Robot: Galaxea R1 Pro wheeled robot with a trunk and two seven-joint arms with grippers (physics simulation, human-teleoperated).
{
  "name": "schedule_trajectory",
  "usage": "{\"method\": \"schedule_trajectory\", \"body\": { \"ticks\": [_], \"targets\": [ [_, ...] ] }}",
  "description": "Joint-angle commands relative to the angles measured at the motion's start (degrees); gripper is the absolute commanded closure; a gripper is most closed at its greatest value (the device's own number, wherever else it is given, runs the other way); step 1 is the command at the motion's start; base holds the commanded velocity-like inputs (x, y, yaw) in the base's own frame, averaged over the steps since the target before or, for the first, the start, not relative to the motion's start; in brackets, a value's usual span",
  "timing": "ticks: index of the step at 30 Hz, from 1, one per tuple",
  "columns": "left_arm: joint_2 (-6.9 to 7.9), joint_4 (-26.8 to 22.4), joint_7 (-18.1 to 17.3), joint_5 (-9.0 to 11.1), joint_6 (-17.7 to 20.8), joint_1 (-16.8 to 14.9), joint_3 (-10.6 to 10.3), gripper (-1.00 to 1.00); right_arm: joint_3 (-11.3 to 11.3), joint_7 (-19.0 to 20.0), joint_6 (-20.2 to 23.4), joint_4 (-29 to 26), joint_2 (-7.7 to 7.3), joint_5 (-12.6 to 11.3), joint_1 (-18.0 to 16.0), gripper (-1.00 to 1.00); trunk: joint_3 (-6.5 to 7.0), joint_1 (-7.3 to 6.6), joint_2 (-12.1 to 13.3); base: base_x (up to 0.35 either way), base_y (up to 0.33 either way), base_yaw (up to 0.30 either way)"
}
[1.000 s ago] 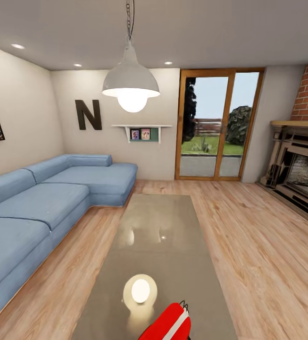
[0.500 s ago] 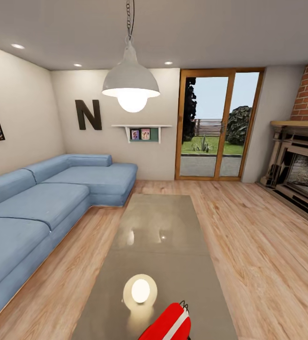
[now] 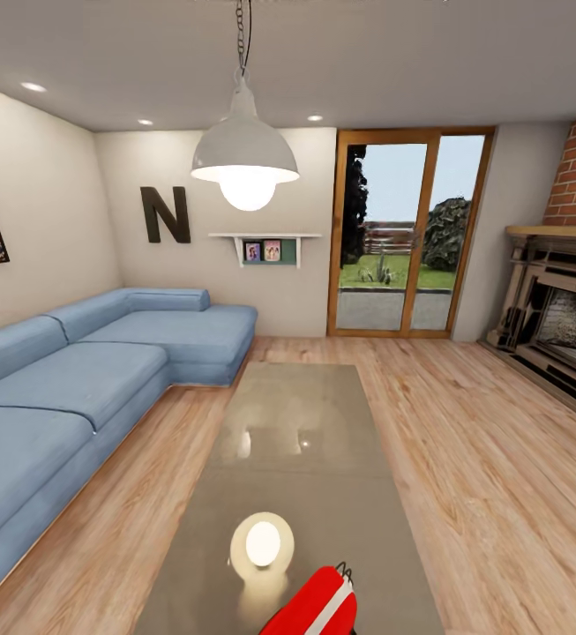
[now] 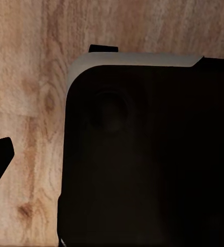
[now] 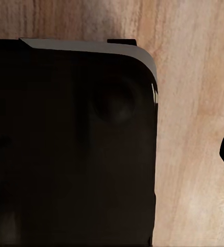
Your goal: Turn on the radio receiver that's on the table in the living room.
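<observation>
sitting on the table (image 3: 305, 423) near edge, the radio receiver (image 3: 316, 607).

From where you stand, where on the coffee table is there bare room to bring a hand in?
The table is bare along its middle and far end, from the lamp reflection out toward the glass door. The one occupied spot is the near edge, where the red radio receiver stands, cut off by the frame's bottom. The sofa borders its left; open wood floor its right.

radio receiver (image 3: 318, 604) on table (image 3: 298, 423) near end | sofa (image 3: 85, 370) left
</observation>
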Motion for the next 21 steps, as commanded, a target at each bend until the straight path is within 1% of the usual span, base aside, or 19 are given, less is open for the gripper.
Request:
{"method": "schedule_trajectory", "body": {
  "ticks": [1, 15, 21],
  "targets": [
    [0.0, 0.0, 0.0, 0.0, 0.0, 0.0, 0.0, -1.0, 0.0, 0.0, 0.0, 0.0, 0.0, 0.0, 0.0, -1.0, 0.19, -0.23, 0.4, 0.0, 0.0, 0.0],
    [0.02, 0.0, -0.1, 0.0, 0.0, 0.0, 0.0, -1.0, -0.1, 0.6, 0.4, 0.0, 0.01, -0.2, 0.0, -1.0, 2.7, -3.3, 6.0, 0.0, 0.0, 0.0],
    [0.02, 0.0, 0.1, 0.0, 0.0, 0.0, 0.0, -1.0, 0.1, 0.3, -0.1, 0.0, -0.1, -0.2, 0.0, -1.0, 2.44, -3.3, 6.0, 0.0, 0.0, -0.037]
  ]
}}
